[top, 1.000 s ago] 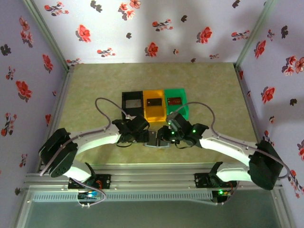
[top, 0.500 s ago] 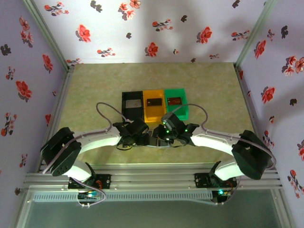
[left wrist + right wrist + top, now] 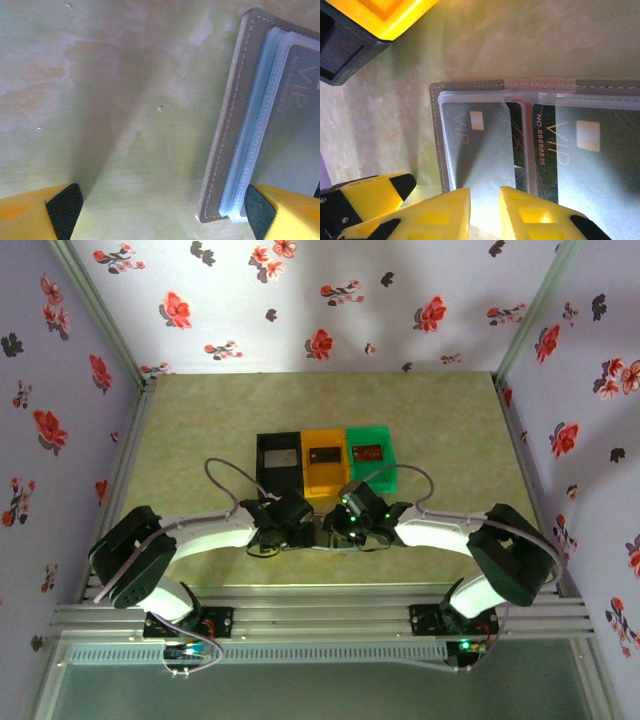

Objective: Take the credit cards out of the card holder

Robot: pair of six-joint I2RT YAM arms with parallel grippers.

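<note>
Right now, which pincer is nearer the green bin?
Right. The right pincer is over the open card holder, just this side of the orange bin and green bin. The left pincer straddles the holder's left edge, below the black bin.

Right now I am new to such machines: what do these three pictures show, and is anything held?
Two robot arms stand at a table. One picture looks down from above; the others come from a camera on each wrist. On the table: black, orange and green bins, and an open holder with cards in clear sleeves. The left end effector is wide open at the holder's edge, holding nothing. The right end effector has jaws close together over a card; whether they pinch it I cannot tell.
</note>
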